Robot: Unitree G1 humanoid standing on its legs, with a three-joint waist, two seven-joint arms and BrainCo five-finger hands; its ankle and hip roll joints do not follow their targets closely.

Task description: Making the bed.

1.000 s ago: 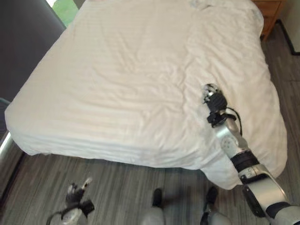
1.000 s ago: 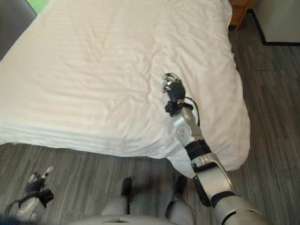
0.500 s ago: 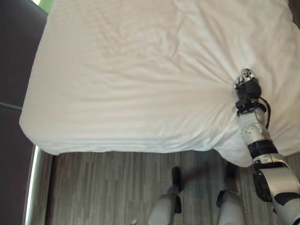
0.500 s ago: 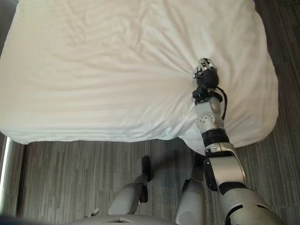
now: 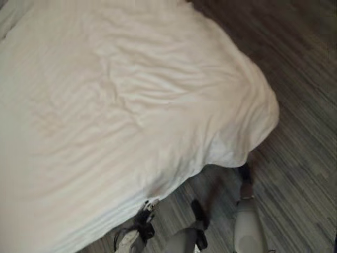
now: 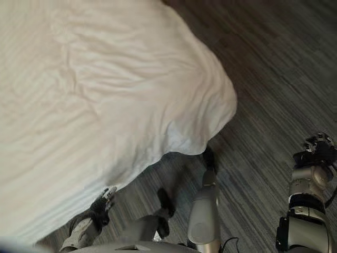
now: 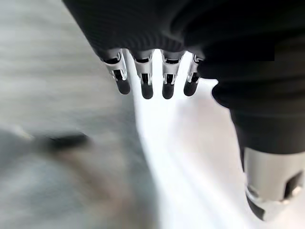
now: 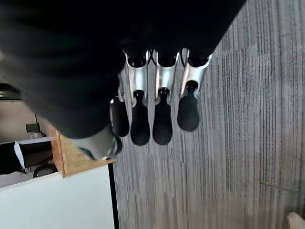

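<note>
A white duvet (image 5: 121, 100) covers the bed, rumpled with shallow creases, and its corner (image 6: 221, 105) hangs over the mattress toward the floor. My left hand (image 6: 102, 203) is low beside the duvet's near edge. In the left wrist view its fingers (image 7: 145, 81) are straight, with white cloth (image 7: 200, 157) just past them and nothing held. My right hand (image 6: 317, 150) hangs at my right side above the floor, well apart from the bed. Its fingers (image 8: 162, 119) are relaxed and empty in the right wrist view.
Grey striped flooring (image 5: 300, 132) runs along the bed's right side and around its corner. The right wrist view takes in a wooden piece of furniture (image 8: 78, 160) and a white surface (image 8: 57, 200) beyond the hand.
The camera has swung toward the bed's corner. My right hand has let go of the duvet and dropped to my side over the floor. My left hand has moved down near the bed's edge.
</note>
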